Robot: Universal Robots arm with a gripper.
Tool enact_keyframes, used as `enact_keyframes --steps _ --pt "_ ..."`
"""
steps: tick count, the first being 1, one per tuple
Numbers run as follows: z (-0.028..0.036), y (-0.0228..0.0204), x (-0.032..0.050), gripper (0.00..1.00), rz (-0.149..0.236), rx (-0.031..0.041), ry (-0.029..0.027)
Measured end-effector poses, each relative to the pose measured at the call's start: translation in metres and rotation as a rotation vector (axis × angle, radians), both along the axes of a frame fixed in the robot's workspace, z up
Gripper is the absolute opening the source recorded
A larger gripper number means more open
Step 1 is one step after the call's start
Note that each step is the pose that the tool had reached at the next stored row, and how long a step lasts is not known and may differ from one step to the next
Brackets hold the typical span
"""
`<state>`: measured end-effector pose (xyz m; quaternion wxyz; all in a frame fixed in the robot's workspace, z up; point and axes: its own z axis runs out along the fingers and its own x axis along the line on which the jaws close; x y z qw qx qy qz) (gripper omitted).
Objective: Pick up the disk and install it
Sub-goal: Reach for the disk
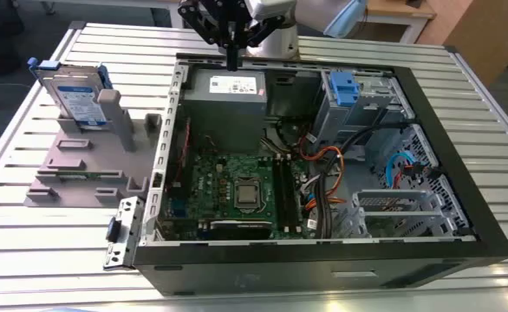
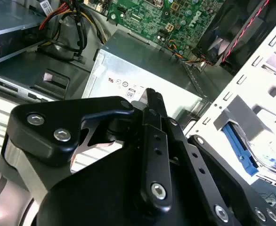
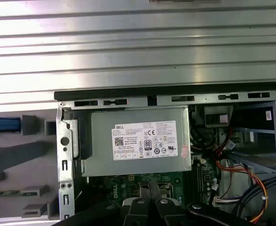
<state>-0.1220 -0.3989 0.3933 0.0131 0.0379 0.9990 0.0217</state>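
Fingers (image 1: 232,57) of black metal hang pressed together with nothing between them. They point down over the grey metal power-supply box (image 1: 228,91) with its white sticker, just inside the back wall of the open black computer case (image 1: 323,257). In the first wrist view that box (image 3: 138,141) lies directly ahead of them.

The flat rectangular silver-grey disk (image 1: 76,97), white-and-blue labelled and framed in bright blue plastic, is not beneath the fingers. It sits well apart to one side of them, toward the exterior view's left, outside the case altogether. The case's perforated metal side wall stands between fingers and disk.

The disk stands on edge in a moulded grey plastic stand (image 1: 72,162) on the slatted metal surface (image 1: 38,253). It leans back a little, and its long axis seems to run upward (so its top edge, as I judge it, is the free one). It rests untouched in the stand, so no part of the pick-up shows as done.
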Motion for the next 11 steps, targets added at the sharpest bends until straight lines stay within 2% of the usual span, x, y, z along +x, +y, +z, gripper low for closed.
enact_keyframes --steps 11 --pt "0.0 0.0 -0.002 0.11 0.0 0.0 0.0"
